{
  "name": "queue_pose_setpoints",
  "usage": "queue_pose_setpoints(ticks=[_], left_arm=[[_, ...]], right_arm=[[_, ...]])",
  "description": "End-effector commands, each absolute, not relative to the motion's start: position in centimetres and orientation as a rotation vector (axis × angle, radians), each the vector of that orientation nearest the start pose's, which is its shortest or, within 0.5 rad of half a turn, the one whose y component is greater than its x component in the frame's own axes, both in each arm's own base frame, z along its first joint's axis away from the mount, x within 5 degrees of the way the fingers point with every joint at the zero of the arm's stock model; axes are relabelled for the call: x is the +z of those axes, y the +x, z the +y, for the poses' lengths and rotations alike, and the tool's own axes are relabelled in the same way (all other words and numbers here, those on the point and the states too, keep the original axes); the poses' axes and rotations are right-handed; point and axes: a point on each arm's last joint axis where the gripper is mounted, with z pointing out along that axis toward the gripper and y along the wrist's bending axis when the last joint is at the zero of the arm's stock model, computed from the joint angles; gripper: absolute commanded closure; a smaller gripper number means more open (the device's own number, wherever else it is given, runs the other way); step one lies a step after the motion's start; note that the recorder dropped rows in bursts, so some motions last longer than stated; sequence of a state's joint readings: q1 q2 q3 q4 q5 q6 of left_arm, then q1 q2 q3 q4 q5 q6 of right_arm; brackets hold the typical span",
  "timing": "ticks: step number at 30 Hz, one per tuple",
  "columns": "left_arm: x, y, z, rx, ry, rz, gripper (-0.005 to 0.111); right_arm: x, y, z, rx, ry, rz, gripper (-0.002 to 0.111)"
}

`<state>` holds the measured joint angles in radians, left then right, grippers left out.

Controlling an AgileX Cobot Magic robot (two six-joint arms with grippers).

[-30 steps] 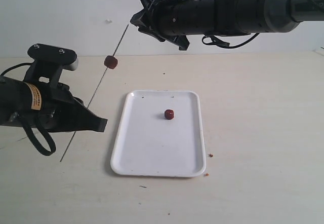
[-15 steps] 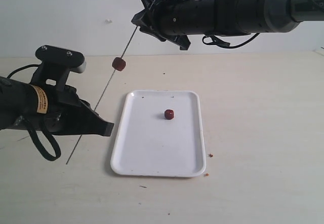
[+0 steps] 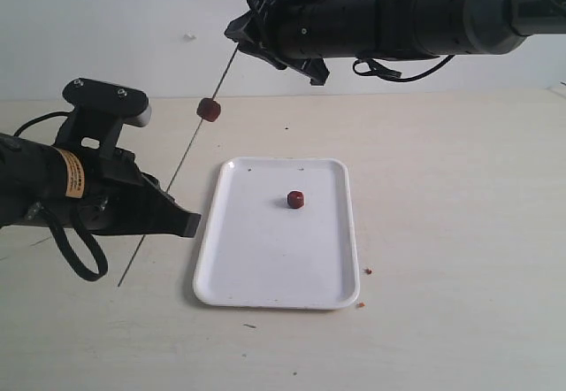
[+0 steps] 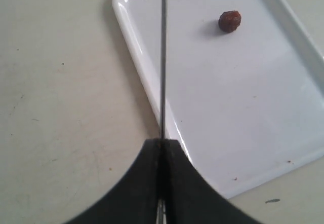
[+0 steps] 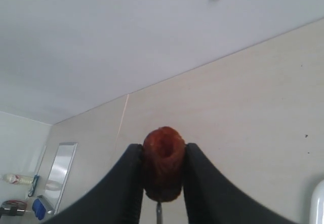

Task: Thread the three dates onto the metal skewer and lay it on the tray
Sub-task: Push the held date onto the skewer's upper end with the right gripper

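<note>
My left gripper is shut on the metal skewer, which slants up to the right over the table. One date is threaded high on the rod. The skewer's upper end reaches my right gripper, which hangs above the table's back edge. It is shut on a second date, and the rod's tip meets that date's underside. A third date lies loose on the white tray.
Small reddish crumbs lie on the table by the tray's right front corner. A pale wall stands just behind the table. The skewer's lower end pokes out near the table surface, left of the tray.
My left gripper has moved right and the skewer with its threaded date shifted right with it. The rod's upper end now meets my right gripper, which has barely moved.
</note>
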<state>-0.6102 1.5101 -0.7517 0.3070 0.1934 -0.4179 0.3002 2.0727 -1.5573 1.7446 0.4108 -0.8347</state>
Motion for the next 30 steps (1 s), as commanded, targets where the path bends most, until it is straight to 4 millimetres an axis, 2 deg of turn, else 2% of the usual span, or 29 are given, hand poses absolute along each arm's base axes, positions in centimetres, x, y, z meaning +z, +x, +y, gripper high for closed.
queue_pose_setpoints(ticks=[1, 5, 13, 30], left_arm=[[20.36, 24.22, -16.24, -0.276, 0.545, 2.362, 0.107], [20.36, 24.66, -15.56, -0.265, 0.510, 2.368, 0.107], [20.45, 24.74, -15.64, -0.271, 0.518, 2.351, 0.107], [21.12, 25.14, -16.18, -0.328, 0.519, 2.266, 0.107]], right_arm=[[25.13, 45.19, 17.62, 1.183, 0.311, 2.030, 0.081], [25.16, 45.13, 17.70, 1.190, 0.297, 2.030, 0.081], [25.18, 45.09, 17.75, 1.192, 0.283, 2.030, 0.081], [25.54, 44.41, 18.53, 1.281, 0.144, 2.027, 0.081]])
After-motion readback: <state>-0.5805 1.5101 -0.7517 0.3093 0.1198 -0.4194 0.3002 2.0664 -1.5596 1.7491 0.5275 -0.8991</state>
